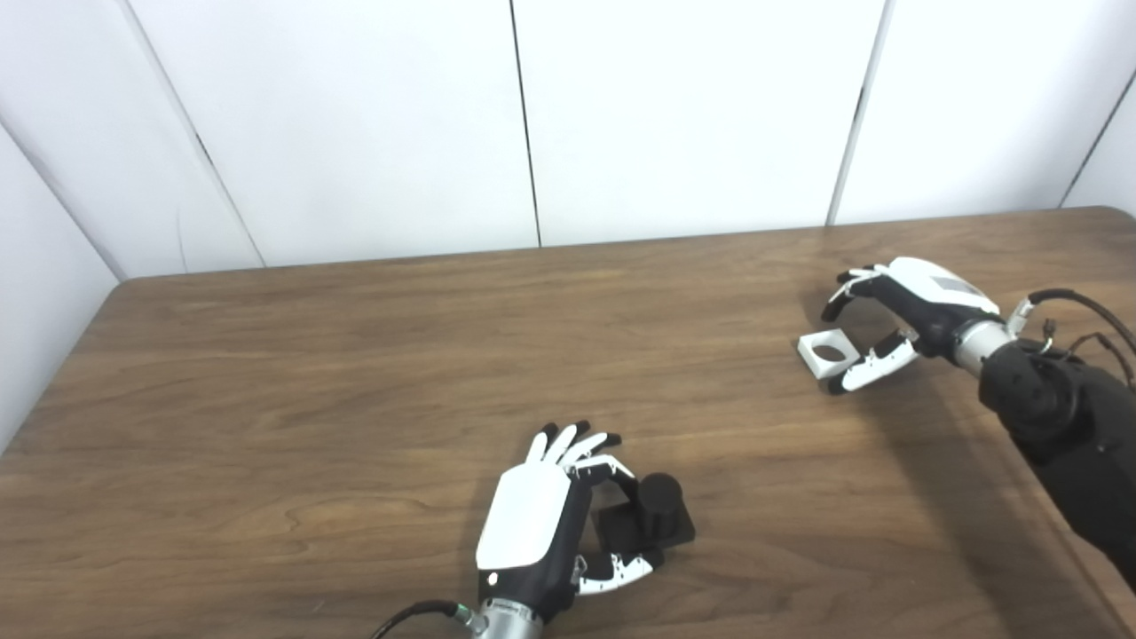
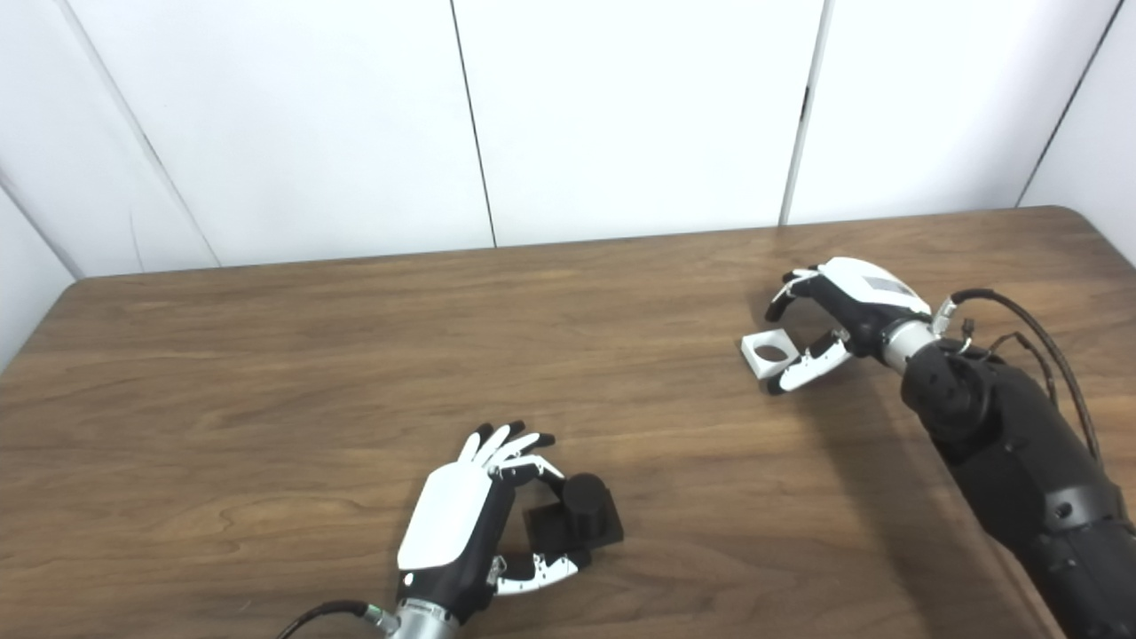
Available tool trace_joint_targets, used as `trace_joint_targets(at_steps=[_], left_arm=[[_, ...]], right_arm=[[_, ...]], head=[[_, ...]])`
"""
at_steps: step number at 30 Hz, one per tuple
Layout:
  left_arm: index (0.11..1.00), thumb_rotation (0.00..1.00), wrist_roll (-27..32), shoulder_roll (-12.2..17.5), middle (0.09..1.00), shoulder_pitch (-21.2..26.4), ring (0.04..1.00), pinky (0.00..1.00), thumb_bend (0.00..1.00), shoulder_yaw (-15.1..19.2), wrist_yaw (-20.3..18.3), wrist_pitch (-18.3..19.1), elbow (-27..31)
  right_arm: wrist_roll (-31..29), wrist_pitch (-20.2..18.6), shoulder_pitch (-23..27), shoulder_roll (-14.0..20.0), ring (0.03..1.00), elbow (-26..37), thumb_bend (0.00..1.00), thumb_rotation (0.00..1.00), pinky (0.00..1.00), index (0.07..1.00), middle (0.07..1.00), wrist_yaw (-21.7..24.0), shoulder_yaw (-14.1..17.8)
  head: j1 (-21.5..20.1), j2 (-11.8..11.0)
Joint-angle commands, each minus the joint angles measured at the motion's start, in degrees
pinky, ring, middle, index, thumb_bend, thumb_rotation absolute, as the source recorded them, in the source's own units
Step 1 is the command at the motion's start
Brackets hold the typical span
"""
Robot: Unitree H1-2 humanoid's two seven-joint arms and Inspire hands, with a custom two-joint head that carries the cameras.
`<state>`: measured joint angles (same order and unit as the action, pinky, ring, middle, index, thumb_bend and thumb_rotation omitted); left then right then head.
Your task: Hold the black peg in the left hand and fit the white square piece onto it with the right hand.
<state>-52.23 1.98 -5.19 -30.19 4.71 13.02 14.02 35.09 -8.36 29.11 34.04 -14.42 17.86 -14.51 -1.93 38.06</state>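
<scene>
black peg (image 1: 652, 519) on the wooden bench (image 1: 355, 373) is held by its base between the left hand's thumb and index finger. white square piece (image 1: 828, 352) lies w/in the right hand (image 1: 896, 324), fingers apart, unheld.

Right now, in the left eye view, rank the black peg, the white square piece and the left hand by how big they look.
1. left hand, clearly largest.
2. black peg, counting its square base.
3. white square piece, smallest, though it lies farther from the camera, so the gap between it and the peg is unsure.
</scene>
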Motion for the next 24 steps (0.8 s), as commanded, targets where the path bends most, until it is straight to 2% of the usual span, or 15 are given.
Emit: trace_joint_targets(at_steps=[1, 16, 24], left_arm=[[0.489, 0.06, -1.9, 0.1, 0.85, -1.6, 0.944, 1.0, 0.52, 0.2, -0.6, 1.0, -1.6], [0.489, 0.06, -2.1, -0.1, 0.85, -1.6, 0.946, 1.0, 0.52, 0.0, -0.5, 0.7, -1.6], [0.489, 0.06, -2.2, -0.5, 0.856, -1.5, 0.952, 1.0, 0.52, 0.0, -0.9, 1.0, -1.7]], right_arm=[[0.6, 1.6, 2.8, 0.4, 0.98, 0.5, 0.91, 0.26, 1.0, 0.681, 0.919, -1.3, 0.1], [1.8, 0.4, 3.4, -1.6, 0.987, -1.2, 0.9, 0.28, 1.0, 0.694, 0.929, -1.6, -1.3], [1.7, 1.6, 4.1, -2.0, 0.98, -3.0, 0.89, 0.28, 1.0, 0.663, 0.914, -2.0, -1.6]], head=[[-0.1, 0.1], [-0.1, 0.0], [0.0, 0.2]])
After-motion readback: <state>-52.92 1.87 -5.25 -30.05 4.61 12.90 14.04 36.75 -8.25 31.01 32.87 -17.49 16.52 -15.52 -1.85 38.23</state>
